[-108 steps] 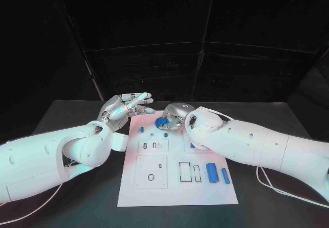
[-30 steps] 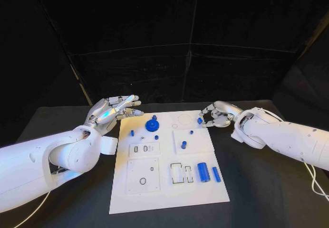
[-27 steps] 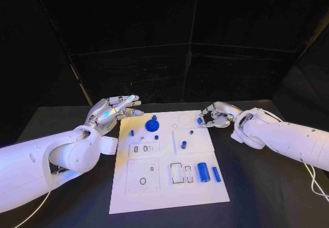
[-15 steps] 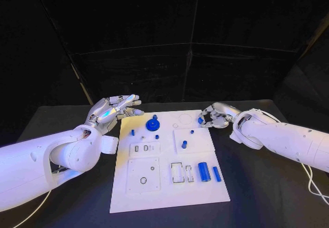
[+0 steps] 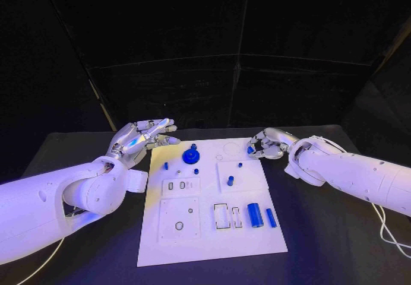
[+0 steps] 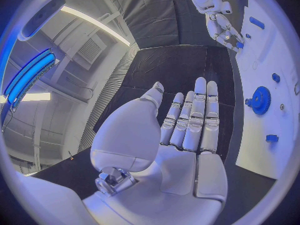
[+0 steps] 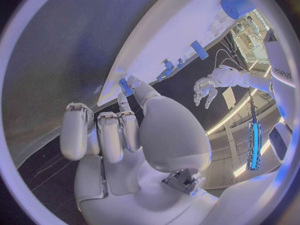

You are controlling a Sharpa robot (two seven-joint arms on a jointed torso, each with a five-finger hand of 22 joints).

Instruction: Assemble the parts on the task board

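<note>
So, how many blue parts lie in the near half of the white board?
2: a thick blue cylinder and a thin blue bar on its right, both beside the rectangular slots. Nothing covers that half.

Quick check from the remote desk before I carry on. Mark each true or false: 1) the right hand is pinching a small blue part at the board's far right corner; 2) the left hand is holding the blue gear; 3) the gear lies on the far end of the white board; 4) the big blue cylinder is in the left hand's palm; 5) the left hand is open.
1) True: the right hand pinches a small blue part in its fingers.
2) False: the left hand holds nothing; it hovers beside the board.
3) True: the round blue toothed gear lies on the white task board, far end.
4) False: the large blue cylinder lies on the board's near right part.
5) True: its fingers are extended.
</note>
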